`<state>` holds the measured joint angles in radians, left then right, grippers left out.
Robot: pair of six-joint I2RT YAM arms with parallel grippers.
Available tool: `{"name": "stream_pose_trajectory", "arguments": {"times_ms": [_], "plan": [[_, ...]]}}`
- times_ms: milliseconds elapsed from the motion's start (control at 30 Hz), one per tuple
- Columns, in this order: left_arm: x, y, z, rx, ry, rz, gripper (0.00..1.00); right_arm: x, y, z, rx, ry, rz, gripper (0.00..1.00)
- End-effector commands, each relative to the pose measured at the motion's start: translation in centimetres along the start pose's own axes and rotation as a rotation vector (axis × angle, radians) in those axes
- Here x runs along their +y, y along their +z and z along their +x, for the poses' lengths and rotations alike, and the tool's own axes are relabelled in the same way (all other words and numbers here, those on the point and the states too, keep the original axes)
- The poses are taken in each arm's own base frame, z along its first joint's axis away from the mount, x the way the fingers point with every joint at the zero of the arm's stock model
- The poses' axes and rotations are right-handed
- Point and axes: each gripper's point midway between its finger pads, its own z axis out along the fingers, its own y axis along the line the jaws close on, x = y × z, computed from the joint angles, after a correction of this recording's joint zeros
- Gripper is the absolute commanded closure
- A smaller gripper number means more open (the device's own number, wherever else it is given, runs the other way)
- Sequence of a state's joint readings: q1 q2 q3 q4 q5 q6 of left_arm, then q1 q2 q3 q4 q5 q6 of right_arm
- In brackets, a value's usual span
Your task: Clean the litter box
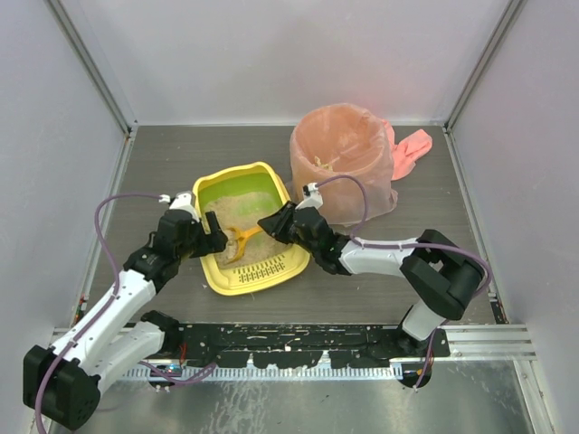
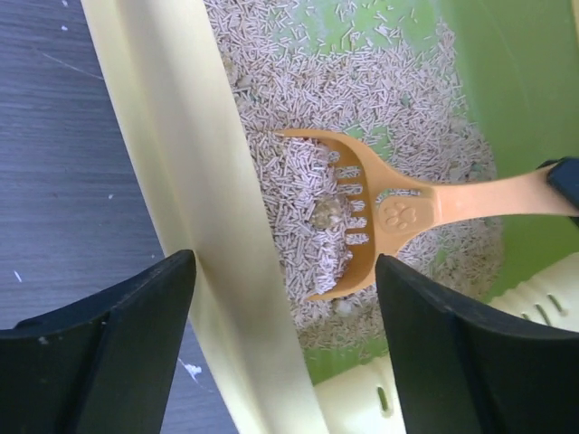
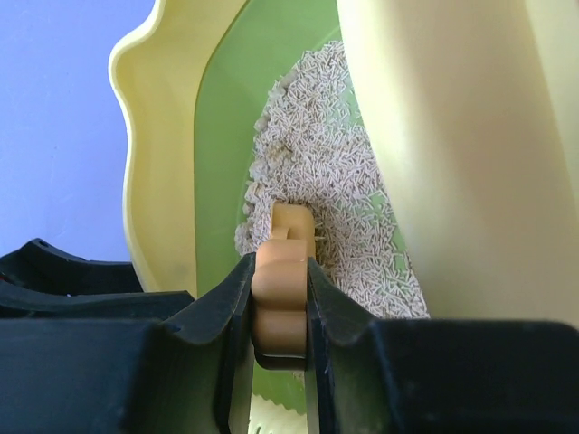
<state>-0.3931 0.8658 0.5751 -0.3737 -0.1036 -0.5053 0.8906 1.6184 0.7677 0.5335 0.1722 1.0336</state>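
The yellow litter box with a green inner wall lies mid-table, holding beige litter. An orange slotted scoop rests in the litter with a heap of pellets on its blade. My right gripper is shut on the scoop's handle over the box's right side. My left gripper is open at the box's left side. Its fingers straddle the yellow rim without touching it.
A round bin lined with a pink bag stands just right of the box, with the bag's loose end trailing right. White walls close in the dark table on three sides. The slotted ledge faces the arms.
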Motion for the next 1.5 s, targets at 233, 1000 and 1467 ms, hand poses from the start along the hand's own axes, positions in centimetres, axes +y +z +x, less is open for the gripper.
{"name": "stream_pose_trajectory", "arguments": {"times_ms": [233, 1000, 1467], "plan": [[-1.1, -4.2, -3.9, -0.093, -0.020, 0.014, 0.06, 1.7, -3.4, 0.4, 0.002, 0.043, -0.022, 0.99], [0.5, -8.0, -5.7, -0.165, -0.026, -0.069, 0.00, 0.5, -5.8, -4.1, -0.243, 0.286, -0.073, 0.99], [1.5, -9.1, -6.5, -0.190, -0.022, -0.125, 0.02, 0.3, -8.0, -6.4, -0.296, 0.431, -0.219, 0.99]]}}
